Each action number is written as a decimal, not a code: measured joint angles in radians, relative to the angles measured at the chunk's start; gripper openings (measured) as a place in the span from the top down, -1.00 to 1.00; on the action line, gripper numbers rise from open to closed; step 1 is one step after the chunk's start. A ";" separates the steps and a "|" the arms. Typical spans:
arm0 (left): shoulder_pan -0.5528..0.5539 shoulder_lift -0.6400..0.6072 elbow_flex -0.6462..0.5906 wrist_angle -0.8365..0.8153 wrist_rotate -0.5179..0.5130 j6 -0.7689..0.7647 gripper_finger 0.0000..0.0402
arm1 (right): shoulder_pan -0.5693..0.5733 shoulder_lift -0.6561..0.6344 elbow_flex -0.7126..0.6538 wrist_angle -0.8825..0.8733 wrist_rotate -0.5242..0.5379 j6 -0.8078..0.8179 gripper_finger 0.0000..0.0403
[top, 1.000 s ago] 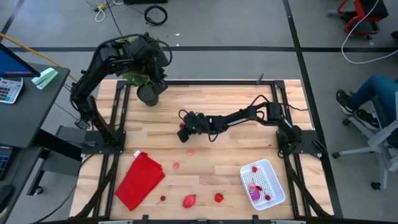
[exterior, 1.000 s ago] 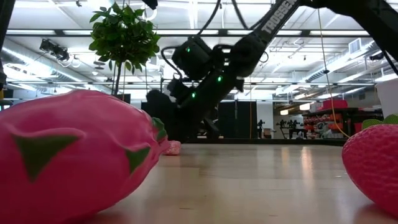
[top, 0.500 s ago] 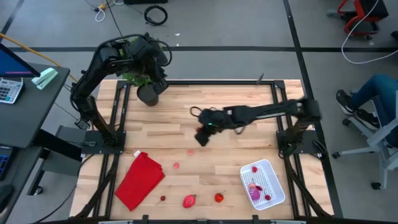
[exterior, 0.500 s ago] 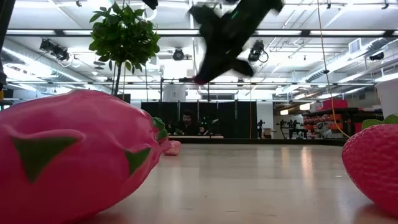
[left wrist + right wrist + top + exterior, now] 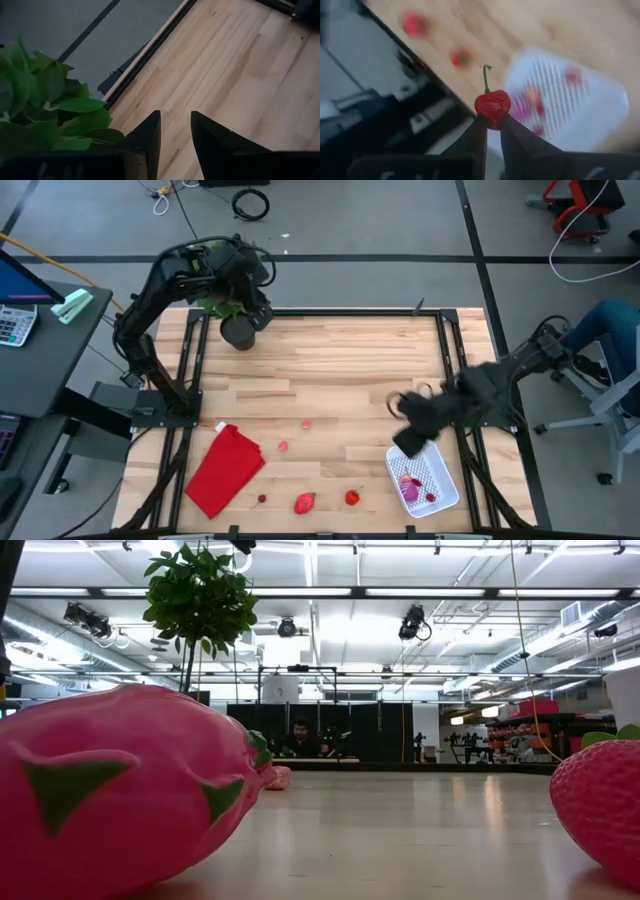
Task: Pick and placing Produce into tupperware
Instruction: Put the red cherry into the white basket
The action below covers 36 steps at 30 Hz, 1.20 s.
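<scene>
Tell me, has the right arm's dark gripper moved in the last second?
Yes. The right gripper swung from mid-table across to the white perforated tupperware, holding a red pepper.

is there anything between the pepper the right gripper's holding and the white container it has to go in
Nothing visible does. The right gripper pinches the pepper high above the tupperware, at its far-left corner. The tupperware is open-topped, holding only a few pieces of produce, with bare floor left.
</scene>
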 joint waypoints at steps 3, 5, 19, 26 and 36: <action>-0.022 0.003 0.000 0.000 0.000 -0.023 0.44 | 0.115 0.022 -0.006 -0.078 -0.050 0.136 0.76; -0.038 0.005 0.000 0.001 0.000 -0.042 0.44 | 0.177 0.048 -0.026 -0.091 -0.095 0.206 0.76; -0.165 0.049 -0.044 0.093 -0.003 -0.111 0.44 | 0.263 0.213 -0.214 0.032 -0.198 0.224 0.76; -0.197 0.093 -0.059 0.101 -0.003 -0.111 0.44 | 0.220 0.224 -0.320 0.125 -0.199 0.147 0.71; -0.232 0.129 -0.058 0.104 -0.003 -0.131 0.44 | 0.160 0.226 -0.406 0.279 -0.173 0.071 0.33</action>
